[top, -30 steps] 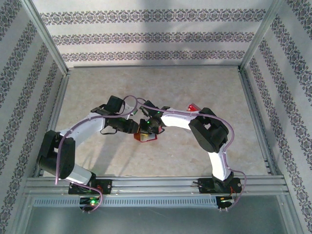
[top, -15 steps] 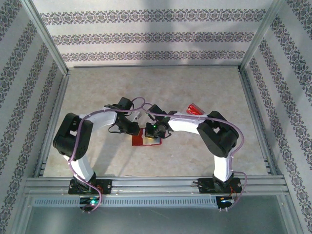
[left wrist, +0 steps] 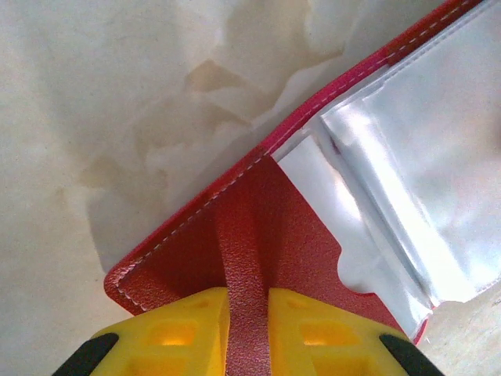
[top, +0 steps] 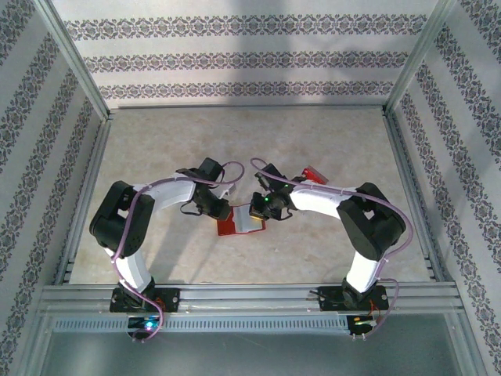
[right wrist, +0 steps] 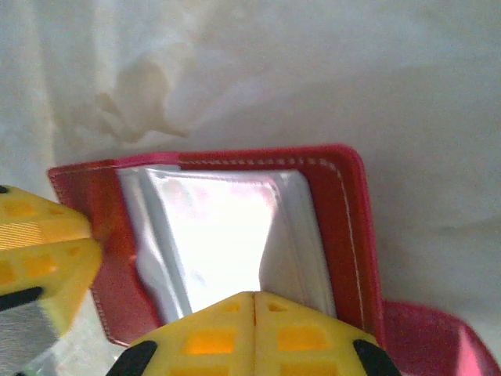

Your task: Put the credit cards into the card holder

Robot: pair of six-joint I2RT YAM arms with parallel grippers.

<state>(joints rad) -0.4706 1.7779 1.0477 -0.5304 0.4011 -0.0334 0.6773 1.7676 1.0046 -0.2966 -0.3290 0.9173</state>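
The card holder [top: 239,225], a red folding wallet, lies open on the table between both arms, its silvery sleeves [right wrist: 211,235] facing up. My left gripper [left wrist: 246,329] is slightly open over the wallet's red inner cover [left wrist: 243,258], which shows between the yellow fingers [left wrist: 176,333]. In the top view the left gripper [top: 223,210] stands at the wallet's left edge and the right gripper [top: 255,210] at its right. My right gripper [right wrist: 254,317] is shut, its tips at the near edge of the sleeves, which rise toward them. One red credit card [top: 311,174] lies on the table behind the right forearm.
The table [top: 156,149] top is marbled around the wallet. Metal frame rails [top: 250,296] run along the near edge and both sides, with patterned walls behind. A left finger [right wrist: 39,251] shows at the wallet's left edge in the right wrist view.
The left arm lowered its gripper and the right elbow swung out to the right. Both grippers stayed at the wallet, which now lies more open and slightly further right. The left jaws closed a little.
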